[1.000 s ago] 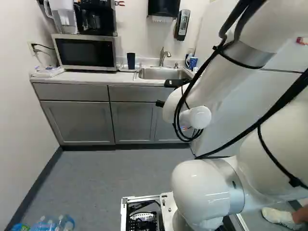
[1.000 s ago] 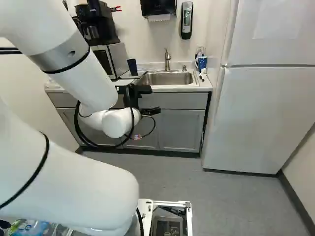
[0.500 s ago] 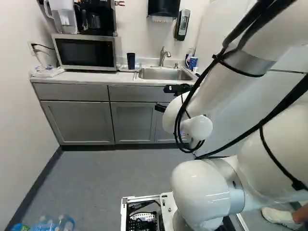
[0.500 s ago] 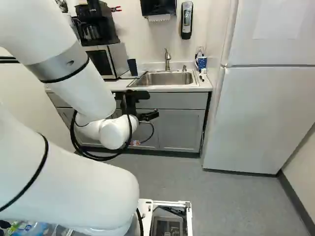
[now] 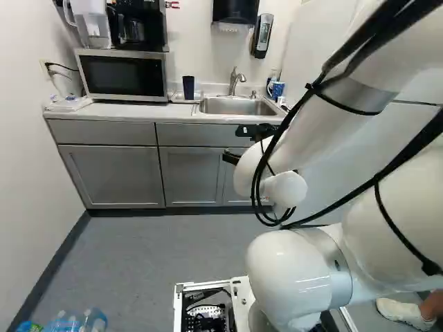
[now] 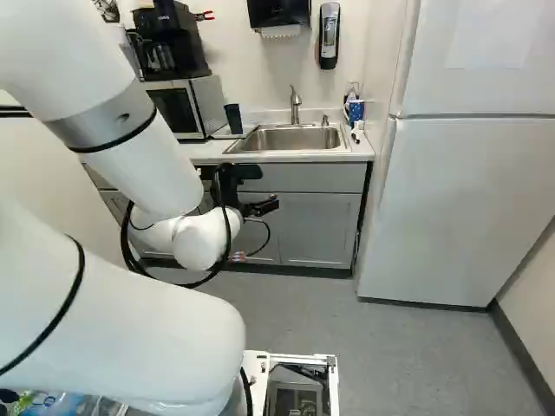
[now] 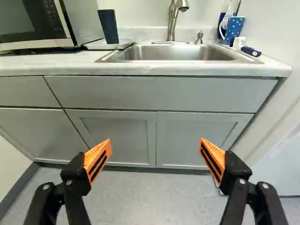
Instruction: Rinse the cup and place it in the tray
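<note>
And here's the gripper (image 7: 155, 143), spread wide with nothing between its orange pads (image 7: 97, 160), facing the cabinet doors (image 7: 192, 136) below the counter (image 7: 154, 68); two candidates for the cup up there, folks, and I can't be sure which one is meant! The dotted mug (image 7: 234, 28) stands in the corner beside the sink (image 7: 173, 54), handle (image 7: 222, 29) towards the tap (image 7: 173, 21); the dark cup (image 7: 108, 26) is already on the tray (image 7: 123, 44) by the microwave (image 7: 65, 26), so my money's on the mug; it looks like ceramic, stiff, fairly heavy for its size and easily chipped; a pinch across the body, about mid-height, should be the safe hold, with the handle kept clear of the pads; the bottle brush or whatever that dark-blue thing (image 7: 251, 51) is lies close by, a real nuisance for a low approach! If it's the dark cup instead, expect something light, probably plastic, tall and smooth-sided, widening upward; take it below the rim, gently, as a hard squeeze could flex it; either one turns slippery under the water, so firm, even pressure through the rinse, then an upright, soft landing on that tray!
</note>
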`<state>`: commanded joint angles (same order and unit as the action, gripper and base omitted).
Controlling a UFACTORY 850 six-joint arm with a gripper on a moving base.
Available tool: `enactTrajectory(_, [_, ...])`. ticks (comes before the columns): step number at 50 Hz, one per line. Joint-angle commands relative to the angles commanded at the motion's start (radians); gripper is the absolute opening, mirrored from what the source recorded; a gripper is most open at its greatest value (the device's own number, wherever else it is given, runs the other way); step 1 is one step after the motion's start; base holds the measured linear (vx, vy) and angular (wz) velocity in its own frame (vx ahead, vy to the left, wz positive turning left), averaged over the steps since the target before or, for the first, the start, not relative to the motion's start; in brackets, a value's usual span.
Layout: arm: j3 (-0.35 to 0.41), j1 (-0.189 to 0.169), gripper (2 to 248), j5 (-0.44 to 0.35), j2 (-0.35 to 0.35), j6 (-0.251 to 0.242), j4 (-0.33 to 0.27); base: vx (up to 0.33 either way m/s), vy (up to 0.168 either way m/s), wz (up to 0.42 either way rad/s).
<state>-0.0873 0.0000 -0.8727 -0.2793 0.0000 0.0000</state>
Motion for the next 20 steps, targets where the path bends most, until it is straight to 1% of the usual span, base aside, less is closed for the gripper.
enactTrajectory(20, [0.0,0.0,247,0.0,0.0,0.0,0.0,0.0,0.0,0.0])
